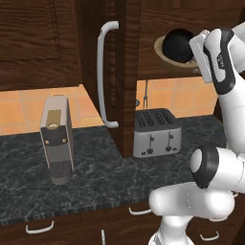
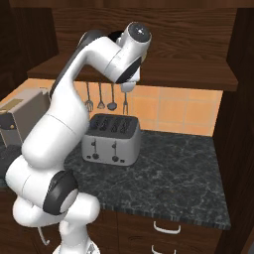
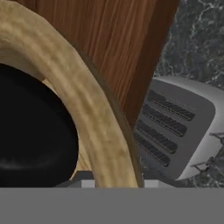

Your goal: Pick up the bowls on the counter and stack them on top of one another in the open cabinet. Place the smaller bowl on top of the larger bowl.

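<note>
The larger bowl (image 1: pixel 160 48), tan with a thick rim, is at the front of the open cabinet (image 1: pixel 125 72), just over its shelf. The smaller bowl (image 1: pixel 177 44), glossy black, rests inside it. My gripper (image 1: pixel 197 65) reaches down at the tan bowl's right edge, close beside the black one. In the hand view the tan rim (image 3: pixel 87 100) sweeps down to the bottom middle, where my fingertips are hidden, and the jaws look shut on it. The black bowl (image 3: pixel 30 127) fills the left inside that rim, with the cabinet's wood (image 3: pixel 118 39) behind.
A silver toaster (image 1: pixel 157 133) stands on the dark marbled counter (image 1: pixel 105 177) right below the cabinet. A tan coffee machine (image 1: pixel 57 141) stands to the left. The open door's pale bar handle (image 1: pixel 106 72) hangs left of the bowls. Utensils (image 2: pixel 101 96) hang on the tiled wall.
</note>
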Available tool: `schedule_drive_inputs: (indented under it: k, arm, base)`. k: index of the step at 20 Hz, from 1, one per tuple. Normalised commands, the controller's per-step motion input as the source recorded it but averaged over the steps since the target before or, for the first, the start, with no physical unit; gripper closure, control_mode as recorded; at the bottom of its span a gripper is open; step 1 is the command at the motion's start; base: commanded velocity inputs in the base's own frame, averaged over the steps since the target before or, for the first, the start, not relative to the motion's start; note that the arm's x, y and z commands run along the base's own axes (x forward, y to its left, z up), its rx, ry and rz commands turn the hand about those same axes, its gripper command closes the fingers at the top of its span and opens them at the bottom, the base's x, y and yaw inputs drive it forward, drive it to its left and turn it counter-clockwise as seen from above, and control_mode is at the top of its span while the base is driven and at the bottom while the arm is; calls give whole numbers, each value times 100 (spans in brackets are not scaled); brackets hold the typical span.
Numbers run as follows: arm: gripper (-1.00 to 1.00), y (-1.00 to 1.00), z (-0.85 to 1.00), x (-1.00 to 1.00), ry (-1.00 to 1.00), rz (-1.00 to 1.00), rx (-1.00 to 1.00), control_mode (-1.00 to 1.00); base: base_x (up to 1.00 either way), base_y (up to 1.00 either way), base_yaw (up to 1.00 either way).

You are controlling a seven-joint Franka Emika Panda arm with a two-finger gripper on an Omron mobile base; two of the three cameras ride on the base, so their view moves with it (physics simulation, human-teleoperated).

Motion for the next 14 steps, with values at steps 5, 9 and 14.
schedule_drive_inputs:
  k: [5,9,14]
  arm:
    - [-100,8,0,69,0,-1,0,-100]
    - [-100,0,0,9,0,0,0,-100]
    - [-100,0,0,-62,-13,0,0,-100]
  base:
    - [0,0,0]
    - [0,0,0]
    - [0,0,0]
